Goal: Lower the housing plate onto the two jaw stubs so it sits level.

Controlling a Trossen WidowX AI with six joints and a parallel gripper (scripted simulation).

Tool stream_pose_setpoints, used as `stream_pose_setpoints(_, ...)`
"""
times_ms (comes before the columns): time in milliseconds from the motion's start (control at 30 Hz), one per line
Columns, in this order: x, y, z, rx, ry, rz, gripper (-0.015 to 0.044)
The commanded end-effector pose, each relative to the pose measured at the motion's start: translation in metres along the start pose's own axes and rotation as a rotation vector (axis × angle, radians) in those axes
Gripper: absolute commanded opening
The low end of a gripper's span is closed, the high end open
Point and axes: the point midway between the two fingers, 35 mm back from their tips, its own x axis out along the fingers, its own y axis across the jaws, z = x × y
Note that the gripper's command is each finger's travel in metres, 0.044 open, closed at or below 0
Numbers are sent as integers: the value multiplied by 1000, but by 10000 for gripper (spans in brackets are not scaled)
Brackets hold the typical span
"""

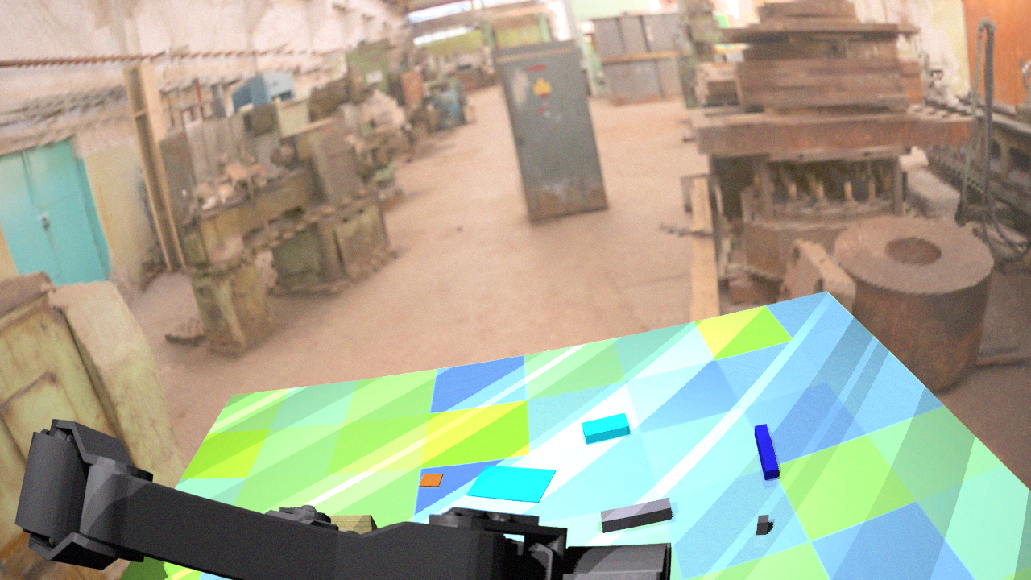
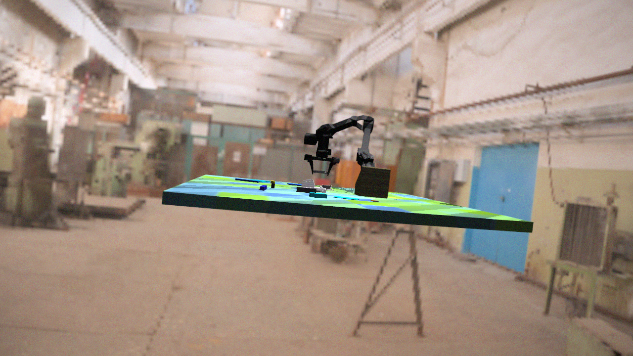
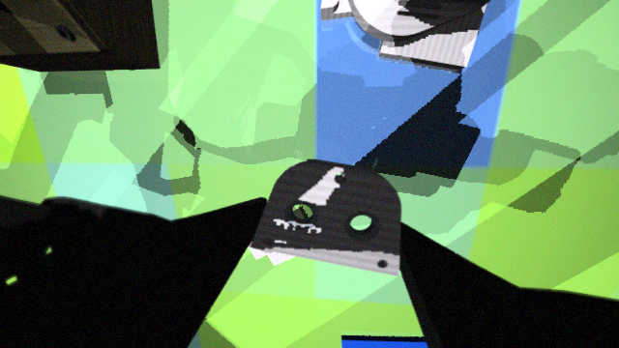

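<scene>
The housing plate [image 3: 329, 238] [image 2: 320, 171] is a dark grey and white striped piece with a rounded end and two round holes. My gripper [image 3: 328, 216] [image 2: 320, 173] is shut on its two sides and holds it in the air above the table. A pale, rounded part [image 3: 387, 19] [image 2: 308, 182] stands on the table, cut off at the top right of the wrist view. The plate is off to one side of it, not over it. The jaws, pins and stubs cannot be made out. In the top view the arm covers this area and the fingertips are hidden.
A dark grey block [image 1: 636, 515], a cyan block [image 1: 605, 430] [image 2: 317, 195], a cyan sheet [image 1: 511, 483], an orange square [image 1: 431, 479], a blue bar [image 1: 767, 452] and a small black block [image 1: 763, 524] lie about. The arm's base block [image 2: 371, 182] [image 3: 135, 39] stands nearby.
</scene>
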Motion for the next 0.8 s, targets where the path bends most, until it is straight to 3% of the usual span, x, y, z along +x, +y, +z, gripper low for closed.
stream_pose_setpoints(0,1,-4,9,88,1,1,351)
stream_pose_setpoints(767,3,-17,66,586,-5,13,351)
